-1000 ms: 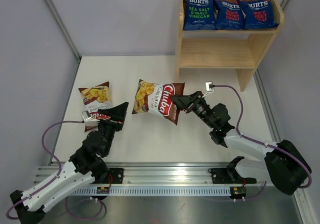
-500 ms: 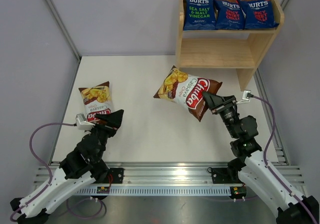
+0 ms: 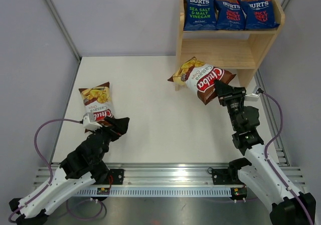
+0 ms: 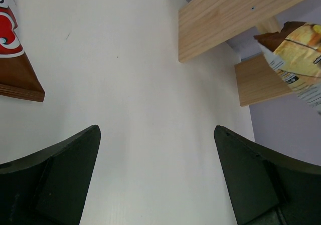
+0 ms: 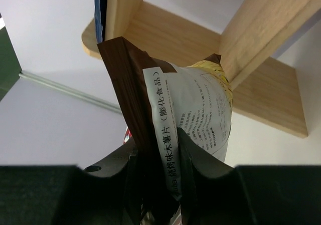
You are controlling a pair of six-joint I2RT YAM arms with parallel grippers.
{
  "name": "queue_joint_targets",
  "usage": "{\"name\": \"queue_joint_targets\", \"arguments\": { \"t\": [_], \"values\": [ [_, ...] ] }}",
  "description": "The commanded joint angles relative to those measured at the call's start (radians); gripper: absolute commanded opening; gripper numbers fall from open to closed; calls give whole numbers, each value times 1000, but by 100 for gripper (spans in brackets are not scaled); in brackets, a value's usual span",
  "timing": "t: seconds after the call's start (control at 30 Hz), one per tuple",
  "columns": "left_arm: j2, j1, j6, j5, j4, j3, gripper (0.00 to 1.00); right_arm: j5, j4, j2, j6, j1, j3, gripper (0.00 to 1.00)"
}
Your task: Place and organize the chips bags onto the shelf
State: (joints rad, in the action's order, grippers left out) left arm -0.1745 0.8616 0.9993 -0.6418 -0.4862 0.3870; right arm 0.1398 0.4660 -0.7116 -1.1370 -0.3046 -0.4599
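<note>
your right gripper (image 3: pixel 221 88) is clamped on the held chuba bag (image 3: pixel 203 77), gripping its brown end. in the right wrist view both fingers (image 5: pixel 120 167) pinch the sealed edge, and the bag (image 5: pixel 195 104) stands up out of the jaws. in the top view the bag runs from the fingertips away from the arm, toward the shelf (image 3: pixel 256 47). it's off the table (image 3: pixel 150 120) and tilted, with its yellow far end at the shelf's left side panel, level with the lower tier. can't tell whether it touches the wood.

your left gripper (image 3: pixel 120 124) is spread wide with nothing between the jaws, well above the table's left side. the second chuba bag (image 3: pixel 96 101) lies flat on the table, up and to the left of the fingertips. in the left wrist view its brown corner (image 4: pixel 15 74) sits outside the left finger, apart from it.

three burts bags (image 3: pixel 230 13) stand upright side by side on the top tier, well apart from both grippers.
</note>
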Motion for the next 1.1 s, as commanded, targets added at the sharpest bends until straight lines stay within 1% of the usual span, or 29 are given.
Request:
{"name": "queue_joint_targets", "arguments": {
  "t": [0.0,0.2,0.23,0.27,0.3,0.4,0.47,0.6,0.7,0.73,0.87,0.93,1.07],
  "values": [
    [6,1,-45,19,-3,29,99,24,105,-25,-75,63,-86,0],
    [23,1,-62,33,-18,9,99,-95,171,-113,-184,234,-114,0],
    [23,1,-70,37,-15,10,99,-129,199,-132,-197,281,-117,0],
    [20,1,-77,40,-15,10,99,-135,218,-152,-229,297,-128,0],
    [18,1,-86,45,-15,10,99,-194,264,-193,-245,359,-132,0],
    [7,1,-100,56,-17,10,99,-238,347,-279,-286,413,-160,0],
    [3,1,-108,63,-15,10,99,-279,362,-330,-303,459,-193,0],
    [-11,1,-110,65,-9,-5,99,-330,392,-400,-317,512,-250,0],
    [-10,1,-105,70,-8,-8,99,-246,384,-425,-302,527,-229,0],
    [-5,1,-108,71,-8,-7,99,-197,381,-433,-299,530,-214,0],
    [9,1,-123,71,-20,4,99,-113,382,-466,-195,533,-223,0],
    [10,1,-133,71,-23,9,99,-50,385,-479,-184,533,-221,0],
    [9,1,-134,73,-14,4,99,-13,439,-544,-173,533,-224,0]
  ]
}}
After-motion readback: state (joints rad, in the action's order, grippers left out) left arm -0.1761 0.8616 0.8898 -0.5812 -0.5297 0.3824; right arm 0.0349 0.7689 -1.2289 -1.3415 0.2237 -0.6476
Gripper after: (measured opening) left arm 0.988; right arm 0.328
